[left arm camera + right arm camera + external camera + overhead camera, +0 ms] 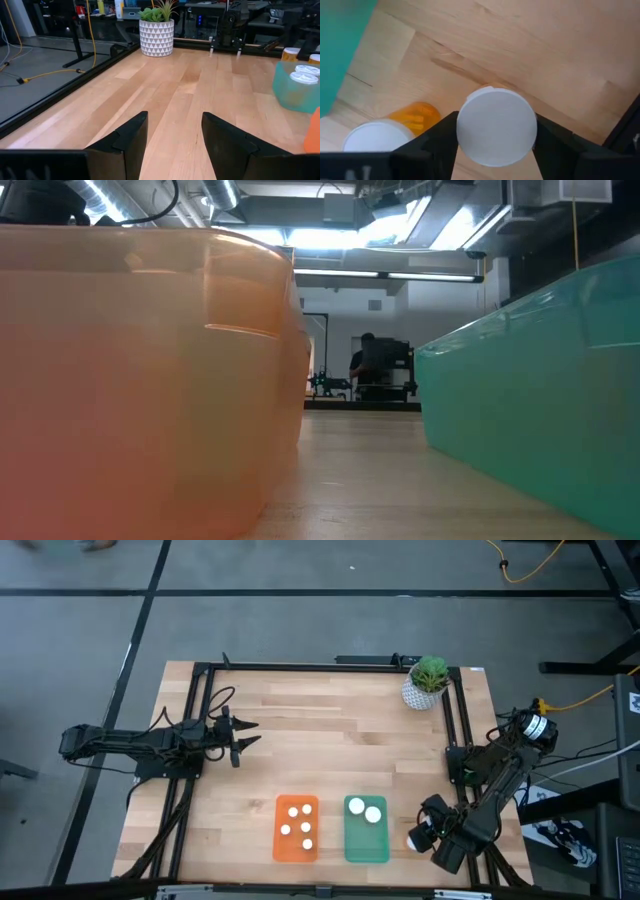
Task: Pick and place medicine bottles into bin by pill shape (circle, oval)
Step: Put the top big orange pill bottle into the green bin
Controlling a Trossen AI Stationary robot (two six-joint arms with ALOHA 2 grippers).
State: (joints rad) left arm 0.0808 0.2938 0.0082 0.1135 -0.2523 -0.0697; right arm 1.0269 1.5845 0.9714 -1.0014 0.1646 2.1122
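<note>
Two arms share a wooden table (330, 740) seen from overhead. Farthest left, the left arm lies stretched low along the table's left edge, reaching inward. Its left gripper (243, 740) is spread, holding nothing; its wrist view shows only bare wood between the dark fingers (125, 140). It looks parked clear of the work.

Moving right, near the front edge, sits the orange tray (296, 829) with five tiny white-capped bottles (300, 822) inside. Just beside it is the teal tray (366, 830) holding two larger capped bottles (366, 810). The split suggests sorting is well along, one kind per tray.

At the back edge, right of centre, stands a white pot with a green plant (427, 683), apart from the work.

Farthest right, the right arm folds back on itself at the front right corner, wrist turned down toward the table. Its right gripper (496, 131) has a finger on each side of a large white-capped bottle (496, 132), apparently pinching it by the cap. Another amber bottle (400, 127) lies just beside it, not yet binned. Both are on the wood just right of the teal tray, so this bottle probably goes there next.
</note>
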